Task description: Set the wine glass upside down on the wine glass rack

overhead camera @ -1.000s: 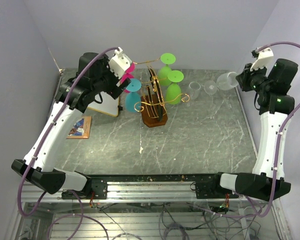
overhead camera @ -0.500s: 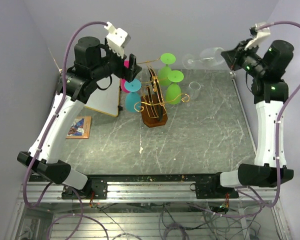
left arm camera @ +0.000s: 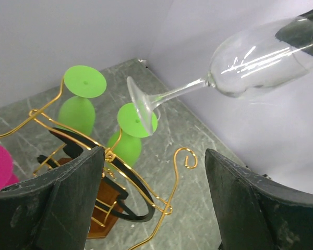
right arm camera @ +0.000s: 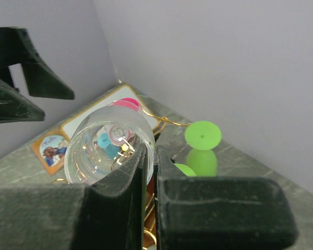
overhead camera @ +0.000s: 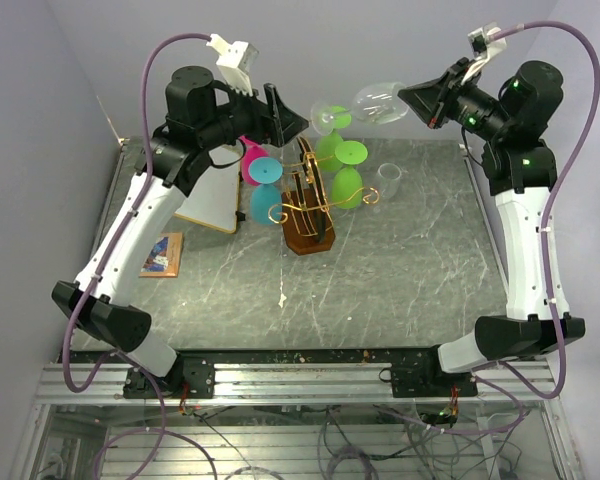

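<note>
My right gripper [overhead camera: 420,100] is shut on the rim of a clear wine glass [overhead camera: 375,102]. It holds the glass on its side, high in the air, with the foot pointing left. In the right wrist view my gripper [right arm camera: 155,166] pinches the rim of the glass [right arm camera: 107,146]. My left gripper [overhead camera: 288,120] is open and empty, just left of the glass's foot. In the left wrist view the glass [left arm camera: 261,57] hangs above my gripper [left arm camera: 154,198]. The gold wire wine glass rack [overhead camera: 305,195] stands below on its brown base and also shows in the left wrist view [left arm camera: 146,192].
Two green glasses [overhead camera: 338,150], a teal glass [overhead camera: 265,192] and a pink glass [overhead camera: 250,155] hang upside down on the rack. Another clear glass [overhead camera: 388,180] stands on the table right of the rack. A white board [overhead camera: 208,205] and a picture card [overhead camera: 160,253] lie at the left.
My right gripper has lifted the clear glass off the table and carried it left, above the rack. My left arm has risen and swung right towards the glass's foot.
</note>
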Controlling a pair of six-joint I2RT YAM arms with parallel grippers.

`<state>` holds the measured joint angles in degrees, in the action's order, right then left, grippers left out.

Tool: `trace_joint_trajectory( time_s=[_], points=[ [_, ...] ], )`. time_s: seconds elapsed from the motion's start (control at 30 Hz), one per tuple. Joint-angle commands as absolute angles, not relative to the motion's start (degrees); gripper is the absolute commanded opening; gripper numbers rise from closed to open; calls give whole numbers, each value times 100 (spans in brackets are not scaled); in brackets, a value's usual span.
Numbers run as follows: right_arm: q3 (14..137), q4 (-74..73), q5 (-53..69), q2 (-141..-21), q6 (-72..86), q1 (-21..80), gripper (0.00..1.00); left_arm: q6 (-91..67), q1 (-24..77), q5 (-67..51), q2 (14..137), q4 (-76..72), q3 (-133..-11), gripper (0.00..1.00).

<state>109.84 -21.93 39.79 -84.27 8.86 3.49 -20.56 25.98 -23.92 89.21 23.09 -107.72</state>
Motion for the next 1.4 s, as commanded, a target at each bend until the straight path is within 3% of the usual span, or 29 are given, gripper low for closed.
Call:
trace_joint_trajectory(
  time_s=[0.0, 0.2, 0.87, 1.03, 1.17, 1.37],
  points=[
    [11091, -1760, 4386, -8428, 1188, 443, 0, -2719, 2566, -2754, 9026, 1754, -10675, 88],
    [10975, -1639, 4749, -8352, 1309, 450, 0, -3046, 2566, -2801, 9193, 1591, -10550, 78],
    [10635, -1530, 4939, -8237, 1258, 458, 0, -3665, 2566, -3229, 9421, 1141, -10195, 30],
    [10501, -1408, 5186, -8219, 1263, 460, 0, -3525, 2566, -3226, 9404, 1221, -10243, 9],
    [10366, -1500, 5307, -8179, 1019, 459, 0, -3398, 2522, -3195, 9290, 1290, -10211, 7],
    [10134, -1744, 5268, -8096, 664, 466, 20, -3375, 2231, -3206, 9085, 1271, -10109, 7]
  ],
)
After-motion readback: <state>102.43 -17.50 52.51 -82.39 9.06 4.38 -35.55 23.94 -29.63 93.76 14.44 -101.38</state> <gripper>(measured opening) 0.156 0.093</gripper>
